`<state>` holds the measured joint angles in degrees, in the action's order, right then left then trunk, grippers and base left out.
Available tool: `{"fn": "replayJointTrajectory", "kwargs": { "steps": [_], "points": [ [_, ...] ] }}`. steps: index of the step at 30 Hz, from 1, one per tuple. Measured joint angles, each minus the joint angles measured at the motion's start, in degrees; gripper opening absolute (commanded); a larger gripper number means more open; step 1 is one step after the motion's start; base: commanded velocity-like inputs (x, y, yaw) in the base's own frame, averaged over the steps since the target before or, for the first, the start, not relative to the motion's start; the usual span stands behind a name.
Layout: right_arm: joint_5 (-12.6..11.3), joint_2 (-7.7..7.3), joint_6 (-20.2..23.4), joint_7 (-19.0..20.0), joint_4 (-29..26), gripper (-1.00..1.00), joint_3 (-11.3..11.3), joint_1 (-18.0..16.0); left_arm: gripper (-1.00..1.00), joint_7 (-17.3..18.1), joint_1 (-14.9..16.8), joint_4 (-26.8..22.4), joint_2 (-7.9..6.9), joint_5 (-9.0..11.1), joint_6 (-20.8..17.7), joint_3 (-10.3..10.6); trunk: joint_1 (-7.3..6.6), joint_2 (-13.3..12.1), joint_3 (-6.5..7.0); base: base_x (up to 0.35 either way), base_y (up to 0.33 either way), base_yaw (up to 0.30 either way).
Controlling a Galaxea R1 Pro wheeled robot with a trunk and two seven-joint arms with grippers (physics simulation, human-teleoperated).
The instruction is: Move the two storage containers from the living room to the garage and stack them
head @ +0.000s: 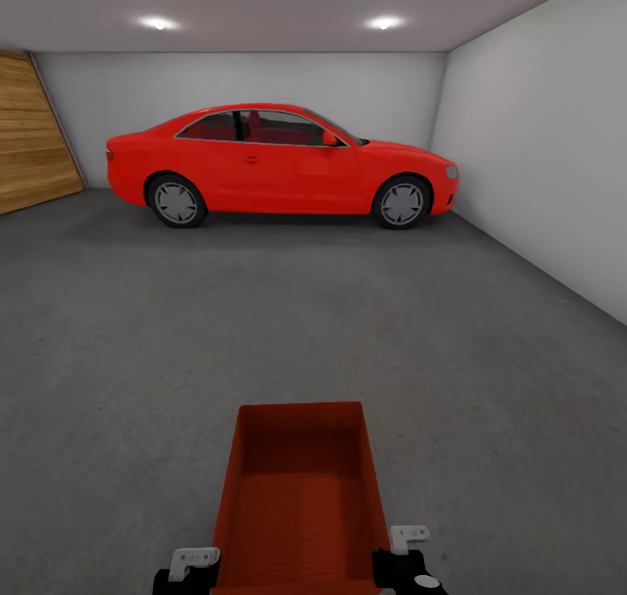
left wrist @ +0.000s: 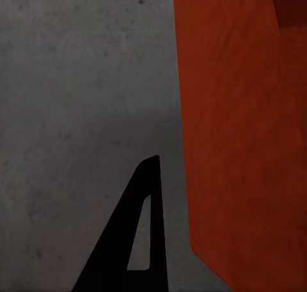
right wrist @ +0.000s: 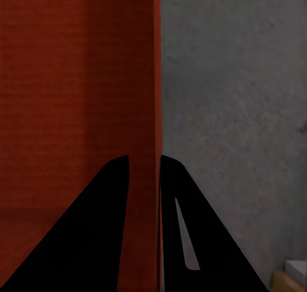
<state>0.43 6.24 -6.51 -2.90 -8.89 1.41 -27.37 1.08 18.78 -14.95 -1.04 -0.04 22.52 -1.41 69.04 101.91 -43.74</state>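
Note:
I am in the garage, holding one orange-red storage container (head: 300,490) low in front of me over the dark grey floor (head: 131,360). Its open top faces up and it is empty. My right gripper (head: 405,560) is on its right wall. In the right wrist view the gripper (right wrist: 144,157) is partly open, with a finger on each side of the thin wall (right wrist: 155,81). My left gripper (head: 187,569) sits at the left wall. In the left wrist view one finger (left wrist: 144,228) lies just outside the container (left wrist: 243,145); the wall hides the other finger.
A red coupe car (head: 279,164) is parked across the far end. A wooden door (head: 30,133) stands at the back left, and a pale grey wall (head: 540,142) runs along the right. Open concrete stretches between me and the car.

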Motion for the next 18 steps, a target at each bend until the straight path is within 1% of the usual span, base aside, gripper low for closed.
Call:
{"fn": "replayJointTrajectory", "kwargs": {
  "steps": [10, 18],
  "points": [
    [-0.01, 0.00, 0.00, -0.01, 0.01, -1.00, 0.03, 0.00, -1.00, 0.00, 0.00, 0.03, 0.00, 0.01, 0.00, -0.01, 0.02, 0.00, 0.00, 0.029, 0.000, 0.000],
    [0.00, 0.00, 0.00, -0.01, 0.00, -1.00, 0.01, 0.01, -1.00, -0.01, 0.00, 0.02, 0.00, 0.00, 0.00, 0.01, 0.01, 0.00, 0.00, 0.020, 0.044, 0.000]
  ]
}}
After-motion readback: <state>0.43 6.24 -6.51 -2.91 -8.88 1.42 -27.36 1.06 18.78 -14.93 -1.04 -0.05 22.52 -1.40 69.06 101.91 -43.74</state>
